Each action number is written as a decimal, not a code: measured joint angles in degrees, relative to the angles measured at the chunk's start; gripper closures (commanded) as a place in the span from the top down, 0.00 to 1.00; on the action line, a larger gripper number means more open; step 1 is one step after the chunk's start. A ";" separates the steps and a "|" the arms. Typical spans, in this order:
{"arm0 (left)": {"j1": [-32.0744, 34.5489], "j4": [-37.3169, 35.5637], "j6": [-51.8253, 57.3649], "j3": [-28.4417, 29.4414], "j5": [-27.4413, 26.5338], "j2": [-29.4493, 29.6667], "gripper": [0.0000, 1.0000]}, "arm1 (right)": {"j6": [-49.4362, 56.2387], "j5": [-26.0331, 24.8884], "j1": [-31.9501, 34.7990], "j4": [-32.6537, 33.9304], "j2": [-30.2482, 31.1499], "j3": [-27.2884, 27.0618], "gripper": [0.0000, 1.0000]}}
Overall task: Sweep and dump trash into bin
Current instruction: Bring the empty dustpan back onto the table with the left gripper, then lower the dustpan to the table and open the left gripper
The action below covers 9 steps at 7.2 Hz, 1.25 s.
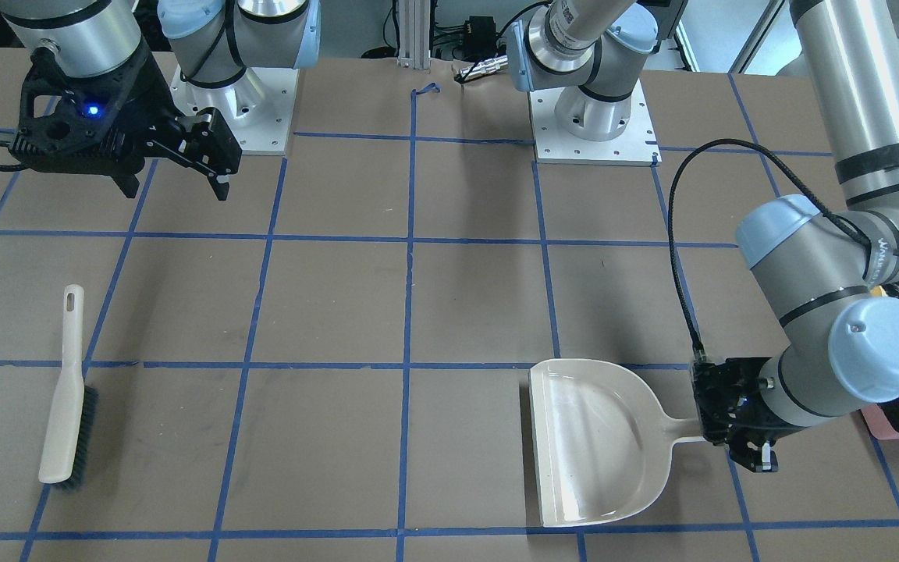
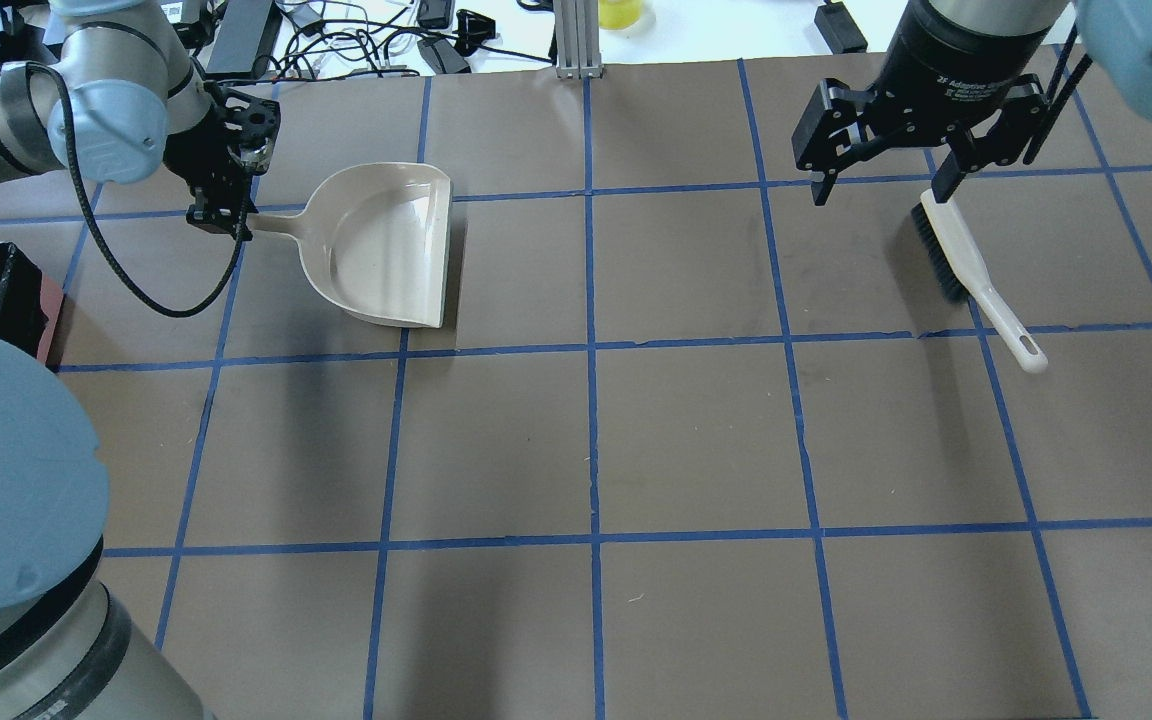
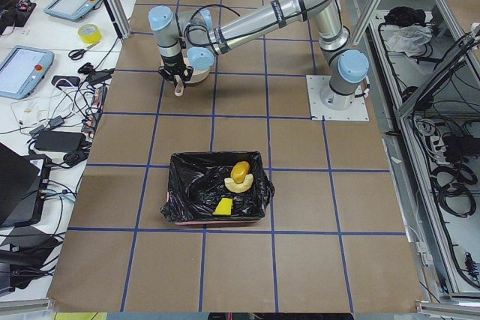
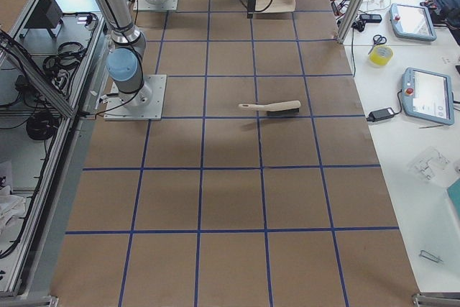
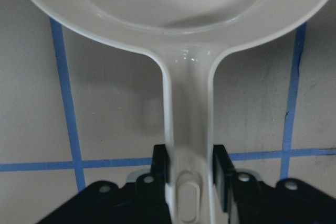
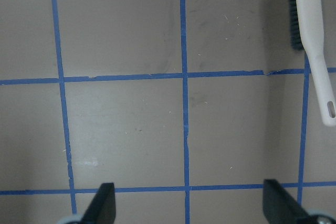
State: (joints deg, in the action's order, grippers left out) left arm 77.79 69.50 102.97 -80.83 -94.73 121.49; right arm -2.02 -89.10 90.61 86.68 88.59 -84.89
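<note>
Left hand (image 5: 190,174) clenched on dustpan (image 1: 590,437) handle, pan held above bench (image 1: 340,297); trash (image 3: 238,176) sits in bin (image 3: 180,185). Right hand (image 2: 881,192) released. Advice: lower pan to bench, unclench fully, then rise straight.

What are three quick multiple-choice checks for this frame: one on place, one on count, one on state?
1. Where is the trash?
A. in the dustpan
B. in the bin
C. beside the brush

2. How many trash pieces show?
A. one
B. three
C. five

3. What is the left end effector doing?
A. hanging open
B. shut on the brush
C. shut on the dustpan handle

Key:
1 B, the exterior left view shows the pieces inside the bin.
2 B, a croissant, a rounded lump and a wedge.
3 C, its fingers press both sides of the handle; the brush lies free.
</note>
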 measured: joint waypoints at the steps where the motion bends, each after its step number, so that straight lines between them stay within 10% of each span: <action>1: 0.15 -0.24 0.08 0.01 -0.02 0.63 0.00 | 0.00 0.04 0.00 0.04 0.00 -0.05 1.00; 5: 1.18 -0.37 0.11 -0.07 -0.13 1.79 0.00 | -0.11 0.18 0.00 0.07 0.00 -0.17 1.00; 7: 2.53 -0.40 -0.13 -0.03 -0.27 1.82 0.42 | -0.16 0.19 0.00 0.07 0.00 -0.18 1.00; 9: 2.78 -0.42 -0.16 -0.06 -0.28 1.81 0.51 | -0.18 0.31 0.00 0.07 0.00 -0.19 1.00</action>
State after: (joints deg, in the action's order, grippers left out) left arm 80.57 69.09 102.81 -80.89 -95.01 123.30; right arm -2.20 -88.79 90.62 86.75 88.59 -85.08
